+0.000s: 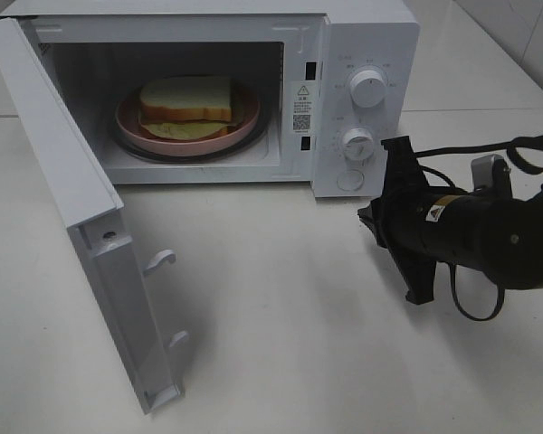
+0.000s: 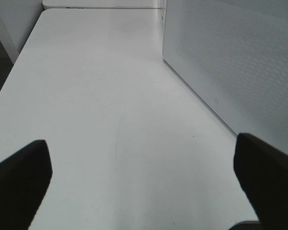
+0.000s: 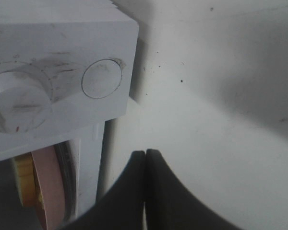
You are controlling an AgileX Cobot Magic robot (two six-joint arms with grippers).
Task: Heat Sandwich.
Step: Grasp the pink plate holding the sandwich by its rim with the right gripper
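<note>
Nearest the camera, the microwave door (image 1: 63, 172) hangs wide open at the left, its two latch hooks (image 1: 160, 260) pointing right. The white microwave (image 1: 362, 36) stands at the far side of the white surface (image 1: 281, 316). Inside it, the sandwich (image 1: 186, 98) lies on a pink plate (image 1: 131, 127), which rests on the turntable.

On the panel right of the cavity are two knobs, one (image 1: 368, 88) above the other (image 1: 357, 143), and a round button (image 1: 350, 179) below them.

The right claw (image 1: 364, 217) hovers above the surface just right of the microwave's near right corner and points left, near the button but apart from it. Its jaws are pressed together on nothing.

The left claw (image 2: 144, 184) is spread wide and empty above bare surface, with a white dotted panel (image 2: 230, 62) beside it; the high view does not show it.
</note>
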